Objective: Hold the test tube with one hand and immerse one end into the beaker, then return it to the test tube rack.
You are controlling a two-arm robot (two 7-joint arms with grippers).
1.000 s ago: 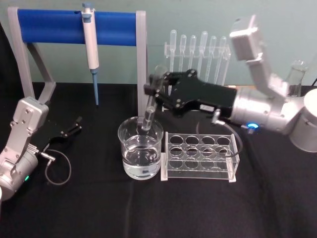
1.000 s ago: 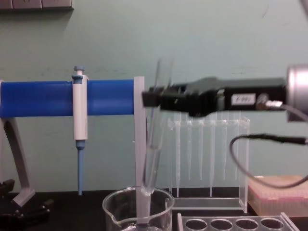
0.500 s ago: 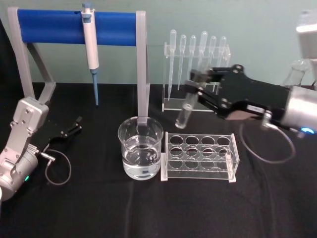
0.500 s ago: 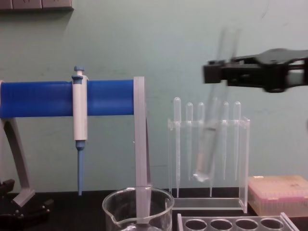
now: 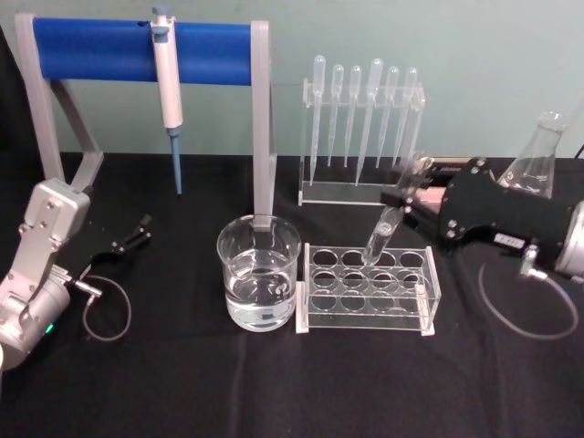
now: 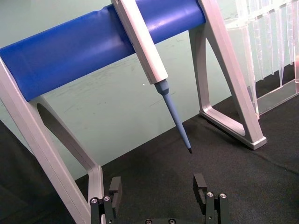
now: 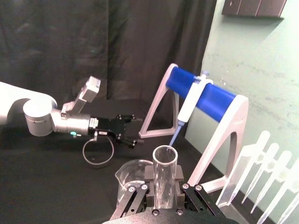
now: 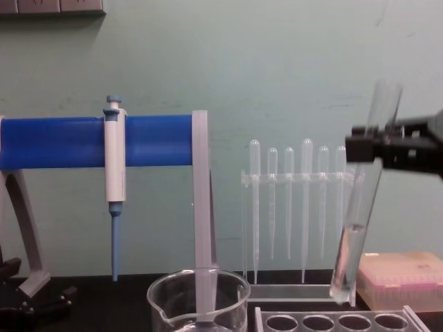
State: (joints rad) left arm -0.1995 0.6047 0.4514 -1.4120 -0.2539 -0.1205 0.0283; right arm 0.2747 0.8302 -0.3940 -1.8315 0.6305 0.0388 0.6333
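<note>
Return step, judged from the layout: right gripper point(image 5: 406, 196) clamped on the upper part of the test tube point(image 5: 387, 224), which tilts with its round bottom just above the back row of the clear tube rack point(image 5: 367, 286). In the chest view the test tube point(image 8: 358, 228) carries some liquid in its lower end and hangs over the rack holes, mouth leaning toward 1 o'clock. Beaker point(image 5: 259, 274), partly filled, stands touching or just beside the rack, at 9 o'clock from it and apart from the tube. Next move (a judgement) calls for righting the tube to upright, centring it over one hole, lowering it, then releasing. Left gripper point(image 6: 159, 196) parked at the table's 9 o'clock edge, jaws spread wide and empty, facing the blue-barred stand point(image 5: 137, 50) with its hanging pipettor point(image 5: 166, 87). Surface: black cloth point(image 5: 182, 383). Behind: pipette rack point(image 5: 360, 128), glass flask point(image 5: 534, 155), pale green wall.
</note>
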